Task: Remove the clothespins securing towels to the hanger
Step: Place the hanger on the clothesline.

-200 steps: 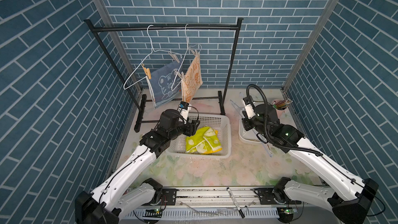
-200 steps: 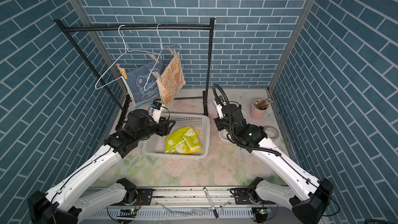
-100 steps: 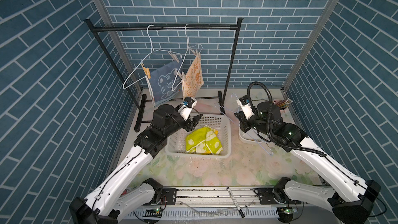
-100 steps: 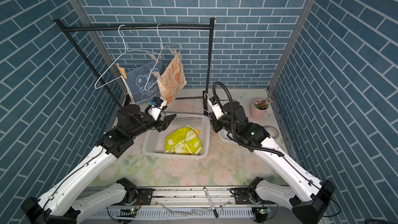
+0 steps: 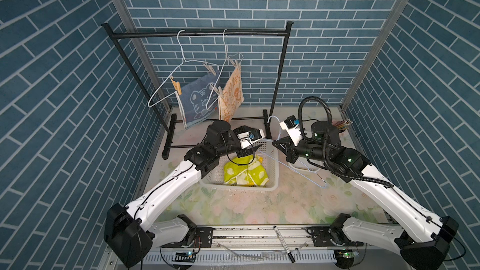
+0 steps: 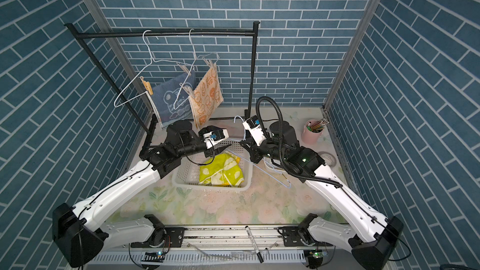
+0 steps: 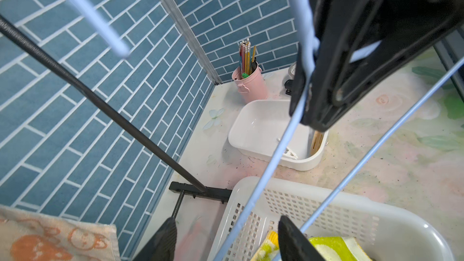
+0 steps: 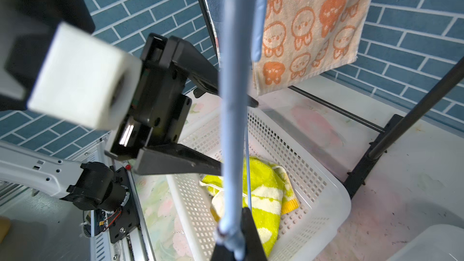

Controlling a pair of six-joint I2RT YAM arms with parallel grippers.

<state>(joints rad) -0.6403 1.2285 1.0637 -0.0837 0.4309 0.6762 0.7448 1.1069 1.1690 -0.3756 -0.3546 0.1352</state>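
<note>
Blue brick-pattern walls, floral tabletop. Centre frame in both top views: right pincer clamped on pale blue wire hanger; left pincer half open, straddling that wire.

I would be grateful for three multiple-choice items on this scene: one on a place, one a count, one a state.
1. Where is the yellow-green cloth towel? A) in the white perforated plastic basket B) in the white tray C) in the pink cup
2. How many towels hang from the black metal rack? A) one B) two C) three
3. The right pincer is: A) wide open B) shut on nothing C) shut on the pale blue wire hanger
A: it lies inside the basket. B: a denim-blue towel and an orange-cream towel hang. C: it pinches the wire.
</note>
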